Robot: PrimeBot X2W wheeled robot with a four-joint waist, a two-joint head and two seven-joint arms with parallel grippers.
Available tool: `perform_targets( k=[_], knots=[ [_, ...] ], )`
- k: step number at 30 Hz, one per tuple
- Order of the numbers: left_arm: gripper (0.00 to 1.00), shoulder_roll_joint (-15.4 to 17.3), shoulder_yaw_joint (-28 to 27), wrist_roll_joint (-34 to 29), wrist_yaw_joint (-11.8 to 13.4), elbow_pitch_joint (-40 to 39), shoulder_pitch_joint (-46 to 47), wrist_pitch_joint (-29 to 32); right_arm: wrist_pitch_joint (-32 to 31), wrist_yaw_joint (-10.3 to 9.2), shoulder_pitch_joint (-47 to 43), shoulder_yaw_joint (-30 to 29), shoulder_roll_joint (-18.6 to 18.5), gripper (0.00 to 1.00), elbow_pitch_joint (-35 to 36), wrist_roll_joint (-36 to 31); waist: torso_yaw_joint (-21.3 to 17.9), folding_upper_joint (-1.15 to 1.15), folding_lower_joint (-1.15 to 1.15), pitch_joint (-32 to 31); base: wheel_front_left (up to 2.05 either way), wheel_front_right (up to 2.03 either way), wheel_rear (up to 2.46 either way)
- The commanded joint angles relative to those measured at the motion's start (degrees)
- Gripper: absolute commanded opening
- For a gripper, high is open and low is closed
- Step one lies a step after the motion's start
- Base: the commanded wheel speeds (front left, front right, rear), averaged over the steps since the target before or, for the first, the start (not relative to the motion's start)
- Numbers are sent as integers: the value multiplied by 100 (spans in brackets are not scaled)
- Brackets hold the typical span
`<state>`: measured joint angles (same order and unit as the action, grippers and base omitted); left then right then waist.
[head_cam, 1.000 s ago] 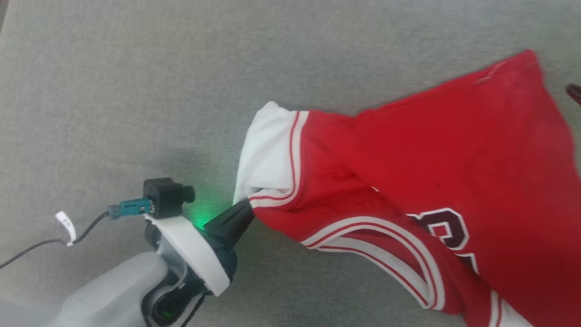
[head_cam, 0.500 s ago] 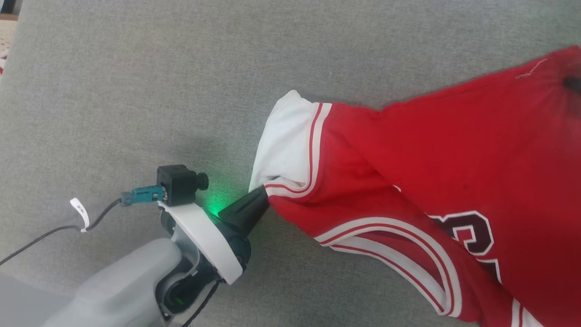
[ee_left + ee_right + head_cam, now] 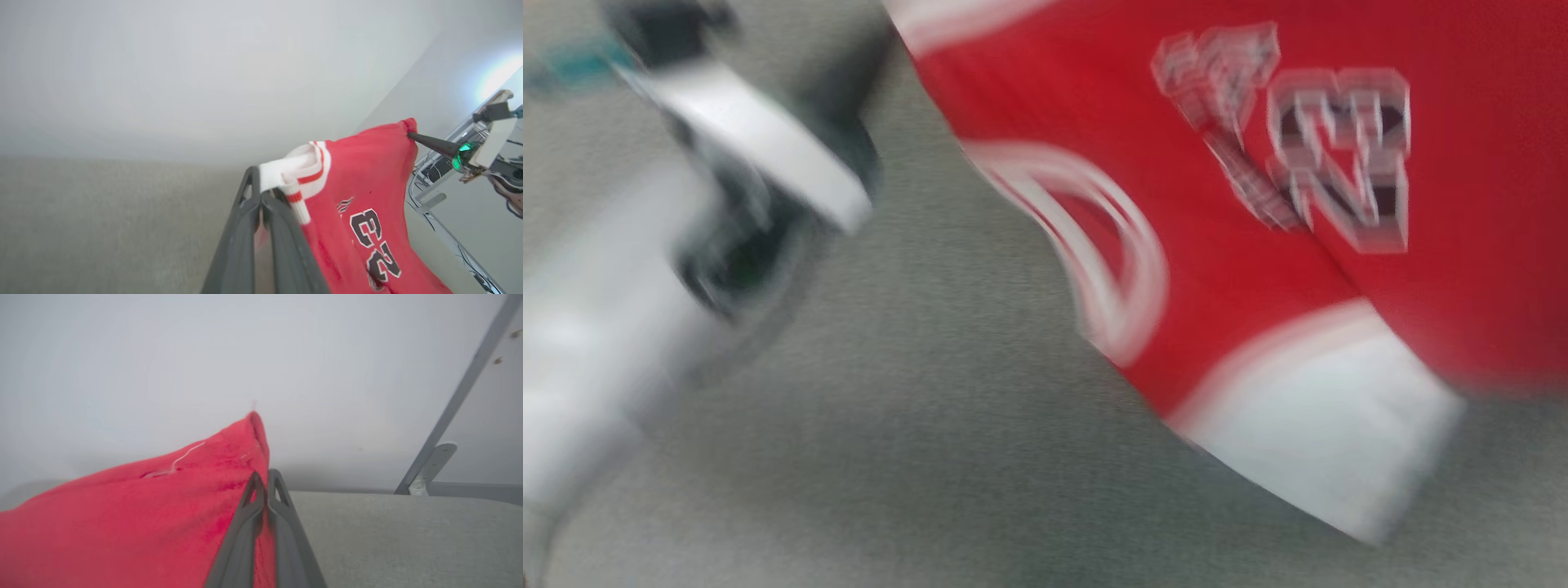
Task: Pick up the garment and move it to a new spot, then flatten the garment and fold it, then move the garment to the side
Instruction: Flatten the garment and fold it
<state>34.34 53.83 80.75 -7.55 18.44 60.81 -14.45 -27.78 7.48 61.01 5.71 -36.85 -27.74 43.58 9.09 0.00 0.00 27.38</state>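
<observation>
While left pincer (image 3: pixel 260 192) and right pincer (image 3: pixel 265 476) clamp the garment (image 3: pixel 367 175), it reads 23.

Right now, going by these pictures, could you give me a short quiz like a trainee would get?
1. True or false: the left gripper is shut on the garment's white sleeve.
2. Which part does the right gripper pinch? A red corner; B white sleeve; C the number.
3. What colour is the surface beneath the garment?
Key: 1 true; 2 A; 3 grey.
</observation>
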Motion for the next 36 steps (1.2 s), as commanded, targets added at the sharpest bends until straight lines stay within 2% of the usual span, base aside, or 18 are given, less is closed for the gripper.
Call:
perform_targets(
  k=[1, 3, 9, 11, 14, 19, 24, 25, 31, 36],
  knots=[
    [0, 1, -98, 36, 17, 130, 226, -4, 171, 1, 230, -135, 126, 0, -127, -33, -160, 0, 0, 7, 0, 0, 0],
    [0, -79, -394, 188, 17, 693, 1026, 39, 758, 0, 909, -625, 420, 0, -654, -262, -369, 0, 0, 69, 0, 0, 0],
    [0, -244, -1044, 346, 18, 1766, 2659, -22, 1811, -7, 2120, -1219, 812, 0, -1540, -787, -742, 0, 0, 114, 0, 0, 0],
    [0, -336, -1241, 373, 19, 1953, 3032, -53, 2021, -11, 2367, -1307, 848, 0, -1764, -907, -798, 0, 0, 97, 0, 0, 0],
    [0, -403, -1200, 360, 19, 1937, 3162, -35, 2107, -10, 2425, -1246, 950, 0, -2002, -939, -846, 0, 0, 55, 0, 0, 0],
    [0, -338, -966, 633, 18, 1455, 2285, 29, 1965, -5, 1795, -912, 910, 0, -2032, -737, -839, 0, 0, 2, 0, 0, 0],
    [0, -141, -744, 953, 17, 633, 742, -4, 1636, -3, 522, -472, 718, 0, -1529, -194, -774, 0, 0, -74, 0, 0, 0],
    [0, -141, -744, 953, 17, 633, 742, -4, 1636, -3, 522, -472, 718, 0, -1529, -194, -774, 0, 0, -74, 0, 0, 0],
    [0, 172, -612, 1119, 12, -627, -1206, -58, 1131, 0, -1582, -240, 418, 0, -392, 632, -764, 0, 0, -176, 0, 0, 0],
    [0, 547, -599, 1068, 11, -1578, -2549, -78, 789, 1, -3284, -489, 283, 0, 657, 1173, -773, 0, 0, -307, 0, 0, 0]
  ],
)
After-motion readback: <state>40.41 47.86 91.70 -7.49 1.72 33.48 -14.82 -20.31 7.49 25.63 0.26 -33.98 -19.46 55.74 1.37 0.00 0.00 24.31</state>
